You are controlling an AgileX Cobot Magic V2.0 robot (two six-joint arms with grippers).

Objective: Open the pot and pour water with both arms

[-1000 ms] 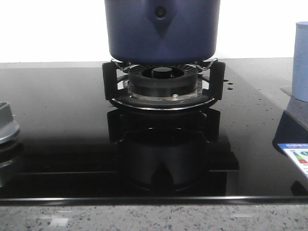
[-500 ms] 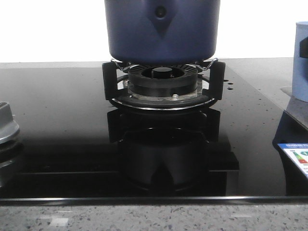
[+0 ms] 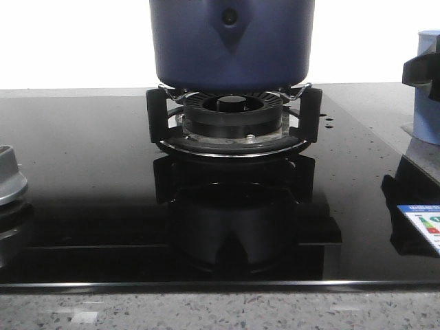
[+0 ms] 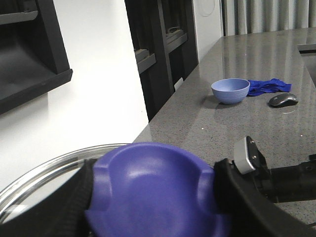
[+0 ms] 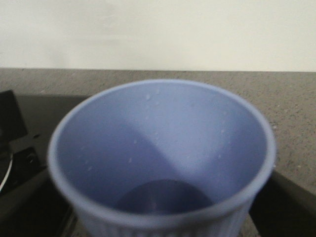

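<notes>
The dark navy pot stands on the gas burner; its top is cut off in the front view. In the left wrist view my left gripper is shut on the purple knob of a glass lid with a steel rim. The pale blue cup stands at the hob's right edge. My right gripper is open with a finger on each side of the cup; one black finger shows in the front view. Tiny water drops cling to the cup's inner wall.
The black glass hob carries a silver control knob at the left and a label at the right. In the left wrist view a blue bowl, blue cloth and mouse lie on the grey counter beside dark shelving.
My right gripper has come in from the right edge of the front view and now reaches the cup. The pot has not moved.
</notes>
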